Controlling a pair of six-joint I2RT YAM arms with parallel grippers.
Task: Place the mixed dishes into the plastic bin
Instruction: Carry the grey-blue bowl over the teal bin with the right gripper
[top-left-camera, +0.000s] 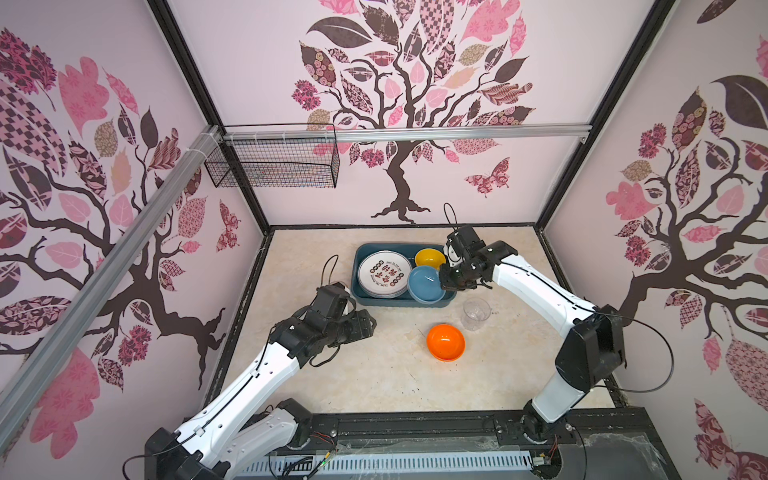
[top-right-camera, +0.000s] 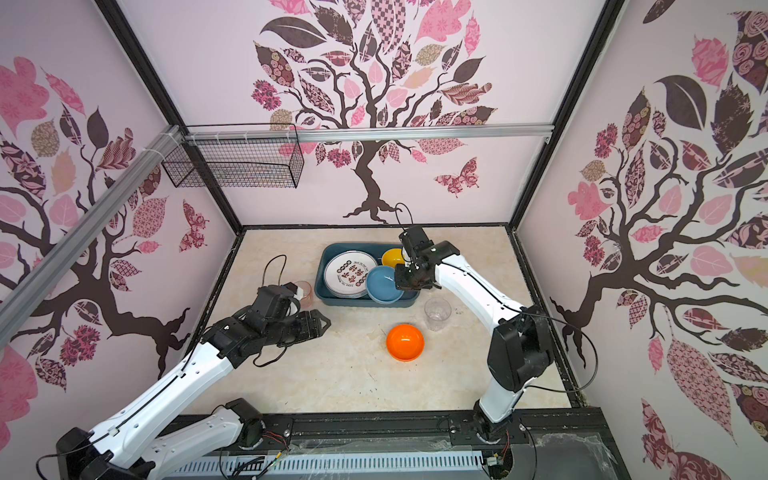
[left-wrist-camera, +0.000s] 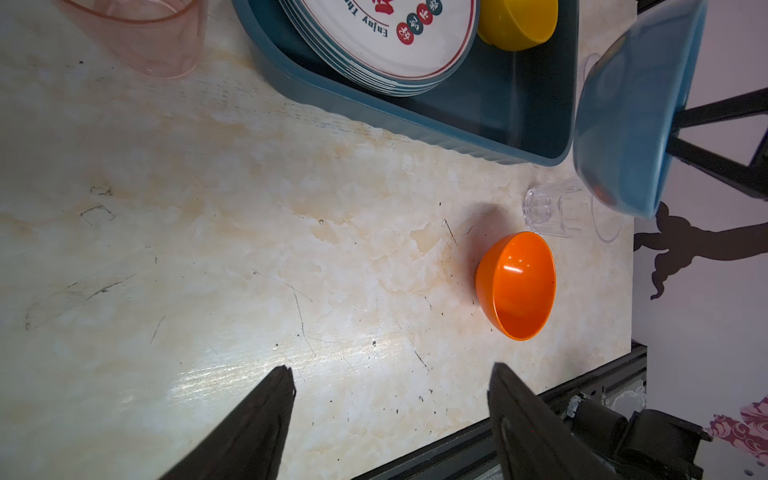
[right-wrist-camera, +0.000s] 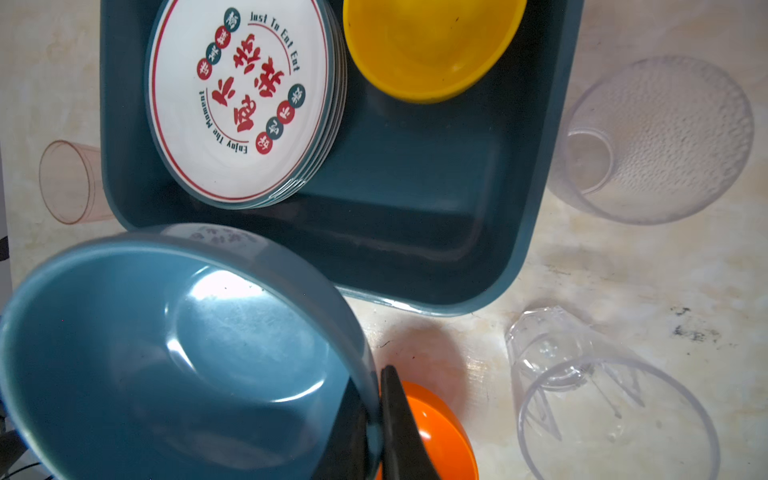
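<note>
The teal plastic bin (top-left-camera: 358, 270) (right-wrist-camera: 415, 232) holds a stack of white plates (top-left-camera: 384, 274) (right-wrist-camera: 241, 99) and a yellow bowl (top-left-camera: 430, 257) (right-wrist-camera: 428, 45). My right gripper (top-left-camera: 442, 283) (right-wrist-camera: 376, 415) is shut on the rim of a blue bowl (top-left-camera: 424, 284) (right-wrist-camera: 174, 357), which hangs tilted over the bin's near right part. On the table lie an orange bowl (top-left-camera: 445, 342) (left-wrist-camera: 517, 286), a clear cup (top-left-camera: 476, 313) (right-wrist-camera: 582, 395) and a pinkish cup (top-right-camera: 305, 291) (left-wrist-camera: 141, 33) left of the bin. My left gripper (top-left-camera: 368, 324) (left-wrist-camera: 390, 378) is open and empty over the table.
A second clear, textured cup (right-wrist-camera: 656, 137) lies right of the bin, hidden under the right arm in both top views. A black wire basket (top-left-camera: 274, 162) hangs on the back wall. The black frame rail (left-wrist-camera: 498, 440) borders the table's front edge.
</note>
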